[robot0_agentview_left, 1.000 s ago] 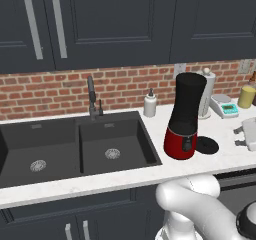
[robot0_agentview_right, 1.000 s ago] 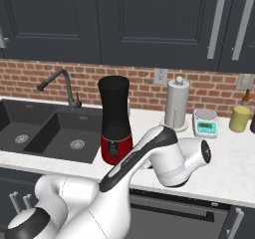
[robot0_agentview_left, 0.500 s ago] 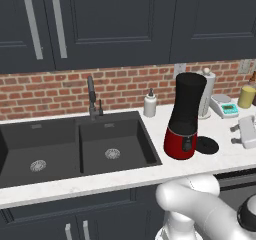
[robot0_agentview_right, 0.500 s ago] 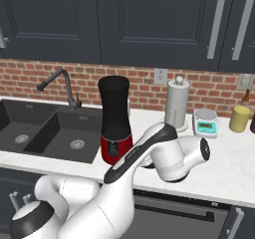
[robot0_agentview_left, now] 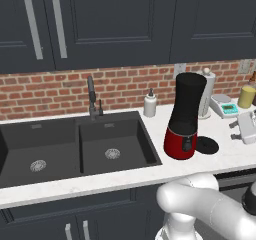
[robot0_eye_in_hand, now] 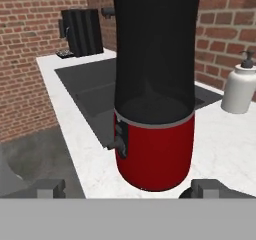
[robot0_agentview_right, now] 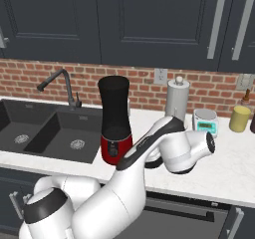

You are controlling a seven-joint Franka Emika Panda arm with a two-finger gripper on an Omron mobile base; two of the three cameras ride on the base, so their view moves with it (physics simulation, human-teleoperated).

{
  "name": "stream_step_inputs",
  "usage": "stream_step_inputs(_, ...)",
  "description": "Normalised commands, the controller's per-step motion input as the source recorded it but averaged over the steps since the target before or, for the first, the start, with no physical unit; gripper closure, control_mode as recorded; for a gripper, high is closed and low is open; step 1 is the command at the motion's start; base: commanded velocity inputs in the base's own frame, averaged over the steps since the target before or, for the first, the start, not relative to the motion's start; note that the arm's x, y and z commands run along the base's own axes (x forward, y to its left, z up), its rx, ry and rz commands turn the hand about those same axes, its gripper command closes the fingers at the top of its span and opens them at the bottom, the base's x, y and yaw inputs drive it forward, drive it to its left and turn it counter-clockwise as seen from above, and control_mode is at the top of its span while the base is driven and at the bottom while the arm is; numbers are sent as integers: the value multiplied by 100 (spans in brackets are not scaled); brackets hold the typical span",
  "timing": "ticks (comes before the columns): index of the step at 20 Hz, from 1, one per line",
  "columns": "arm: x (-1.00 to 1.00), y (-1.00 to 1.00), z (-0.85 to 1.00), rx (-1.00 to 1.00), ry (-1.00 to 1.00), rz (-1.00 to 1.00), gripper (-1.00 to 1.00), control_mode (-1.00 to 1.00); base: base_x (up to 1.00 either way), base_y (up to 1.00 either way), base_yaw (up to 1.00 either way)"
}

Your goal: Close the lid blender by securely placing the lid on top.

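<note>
Claw [robot0_eye_in_hand: 128, 188] nearer blender [robot0_eye_in_hand: 154, 89], jaws wide

place: kitchen | signs: double sink [robot0_agentview_left: 75, 149], faucet [robot0_agentview_left: 92, 96], brick backsplash [robot0_agentview_left: 50, 91], dark cabinets [robot0_agentview_left: 100, 24]

The white arm bends up and reaches out low and flat. The gripper [robot0_eye_in_hand: 128, 190] at its end points sideways, with its two dark fingertips [robot0_eye_in_hand: 49, 188] far apart. The jaws are wide open and nothing sits between them.
</note>
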Motion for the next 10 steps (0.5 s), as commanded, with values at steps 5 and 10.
stream_step_inputs(5, 6, 0, -17, 0, 0, 2, -100, -100, 0, 0, 0)
stream_step_inputs(10, 14, 0, -30, 0, 0, 2, -100, -100, 0, 0, 0)
